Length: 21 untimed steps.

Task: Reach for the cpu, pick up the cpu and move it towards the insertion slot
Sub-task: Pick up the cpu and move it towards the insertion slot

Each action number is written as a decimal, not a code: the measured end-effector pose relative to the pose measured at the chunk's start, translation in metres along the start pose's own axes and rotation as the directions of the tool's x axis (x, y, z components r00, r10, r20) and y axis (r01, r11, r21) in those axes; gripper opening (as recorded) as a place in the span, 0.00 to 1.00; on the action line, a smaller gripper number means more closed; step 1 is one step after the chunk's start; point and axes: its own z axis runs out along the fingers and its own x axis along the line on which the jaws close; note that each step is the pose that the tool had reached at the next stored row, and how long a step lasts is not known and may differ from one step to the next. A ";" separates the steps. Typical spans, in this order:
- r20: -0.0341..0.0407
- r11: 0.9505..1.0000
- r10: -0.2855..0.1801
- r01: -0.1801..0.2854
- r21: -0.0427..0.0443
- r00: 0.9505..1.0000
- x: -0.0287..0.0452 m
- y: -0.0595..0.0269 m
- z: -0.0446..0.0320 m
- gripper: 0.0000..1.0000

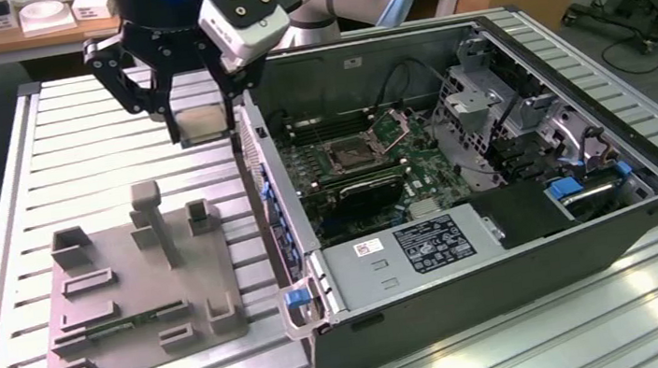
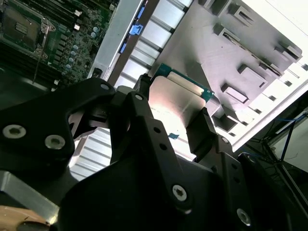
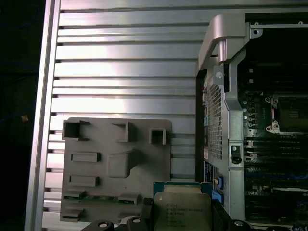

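Observation:
My black gripper (image 1: 202,124) hangs above the slatted table, just outside the open computer case's wall, and is shut on the cpu (image 1: 203,120). In the second wrist view the cpu (image 2: 175,101) shows as a pale square with a teal edge, clamped between two black fingers (image 2: 202,130). The first wrist view has its silver top (image 3: 183,209) facing the camera. The insertion slot (image 1: 351,153) is a metal-framed socket on the green motherboard inside the case, towards the exterior view's right of the gripper. The socket also appears in both wrist views (image 2: 21,29) (image 3: 291,113).
A grey fixture tray (image 1: 129,293) with raised blocks and a thin green strip lies on the slatted table (image 1: 74,159) below the gripper. The case's perforated side wall (image 1: 262,164) stands between gripper and motherboard. A power supply (image 1: 418,244) and drive cage (image 1: 508,106) sit inside the case.

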 end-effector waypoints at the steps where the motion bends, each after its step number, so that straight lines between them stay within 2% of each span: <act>1: 0.000 1.000 0.000 0.000 0.000 1.000 -0.0005 0.0000 0.0000 0.55; 21: 0.000 1.000 0.000 0.000 0.000 1.000 -0.0093 -0.0001 0.0000 0.55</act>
